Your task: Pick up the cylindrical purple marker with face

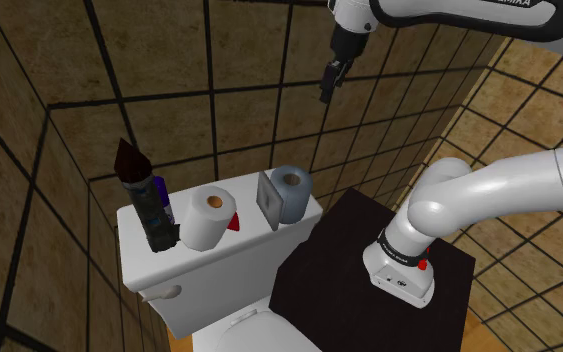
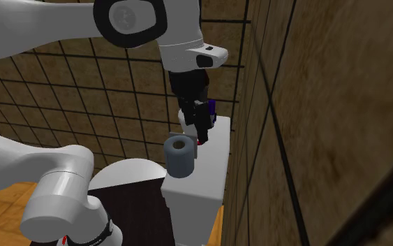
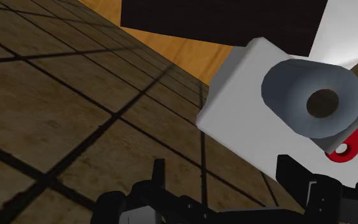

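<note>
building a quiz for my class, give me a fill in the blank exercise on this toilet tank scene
1. The purple marker stands at the shoulder view's ___ end of the toilet tank.
2. The gripper, high above the tank, holds ___.
3. The small piece beside the white roll is coloured ___.
Missing words: left; nothing; red.

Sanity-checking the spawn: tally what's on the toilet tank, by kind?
Paper rolls: 2 (white roll, blue-grey roll)
Purple marker: 1
Grey flat slab: 1
Small red piece: 1
Dark cone-topped object: 1
Total: 6
</note>
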`<state>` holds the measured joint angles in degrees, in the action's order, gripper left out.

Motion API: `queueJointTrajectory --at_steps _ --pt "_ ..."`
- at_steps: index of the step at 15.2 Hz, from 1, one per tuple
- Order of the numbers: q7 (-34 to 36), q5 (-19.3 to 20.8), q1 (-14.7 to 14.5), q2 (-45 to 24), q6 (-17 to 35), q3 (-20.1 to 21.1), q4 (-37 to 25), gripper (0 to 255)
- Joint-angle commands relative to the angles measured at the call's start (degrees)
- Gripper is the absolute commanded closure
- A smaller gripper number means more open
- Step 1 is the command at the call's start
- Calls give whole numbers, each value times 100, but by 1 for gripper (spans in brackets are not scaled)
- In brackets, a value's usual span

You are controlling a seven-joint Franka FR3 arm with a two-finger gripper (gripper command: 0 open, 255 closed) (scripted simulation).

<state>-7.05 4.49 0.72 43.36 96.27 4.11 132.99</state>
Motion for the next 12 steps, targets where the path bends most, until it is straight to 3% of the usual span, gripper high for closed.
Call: queueJointTrajectory --at_steps 1,12 --pt "0 0 0 0 0 0 0 0" --pt "1446 -597 -280 -1346 703 1142 -390 0"
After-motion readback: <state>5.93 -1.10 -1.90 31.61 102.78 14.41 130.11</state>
